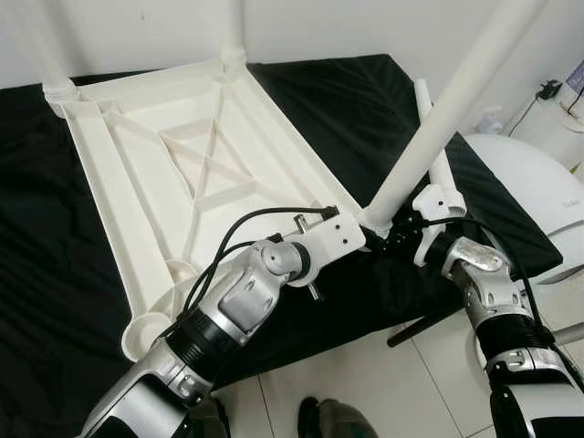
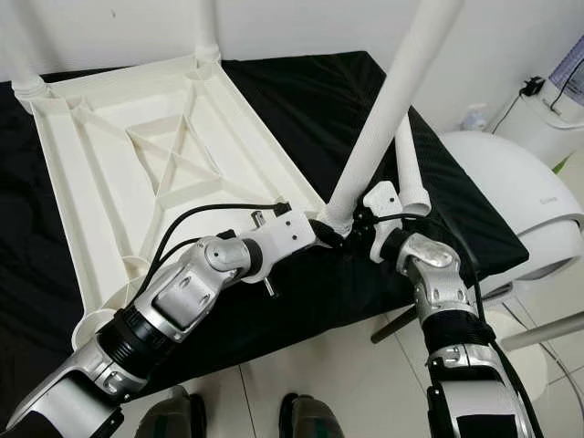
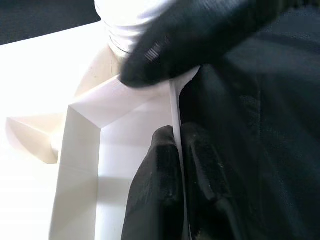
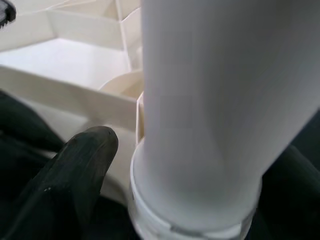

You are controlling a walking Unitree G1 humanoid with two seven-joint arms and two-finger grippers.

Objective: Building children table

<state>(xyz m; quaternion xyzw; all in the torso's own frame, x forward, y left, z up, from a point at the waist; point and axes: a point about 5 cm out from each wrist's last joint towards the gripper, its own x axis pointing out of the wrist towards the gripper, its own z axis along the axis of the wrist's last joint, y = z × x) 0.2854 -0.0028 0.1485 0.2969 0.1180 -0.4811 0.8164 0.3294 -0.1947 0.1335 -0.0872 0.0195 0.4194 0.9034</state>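
A white plastic table top (image 1: 137, 164) lies upside down on a black cloth. Two white legs (image 1: 233, 27) stand in its far corners. A third leg (image 1: 456, 91) rises slanted from the near right corner socket. My left gripper (image 1: 370, 239) is shut on the thin rim of the table top (image 3: 172, 107) right beside that socket, one finger (image 3: 155, 190) on each side of the wall. From the right, my right gripper (image 1: 397, 235) grips the base of the slanted leg (image 4: 210, 100), with one finger (image 4: 75, 170) against it. A fourth leg (image 1: 436, 146) lies loose on the cloth behind.
The near left corner socket (image 1: 146, 333) stands open at the cloth's front edge. A rounded white appliance (image 1: 525, 182) sits close on the right. A black rod (image 1: 424, 327) juts out under the cloth over the tiled floor. My feet (image 1: 338, 420) show below.
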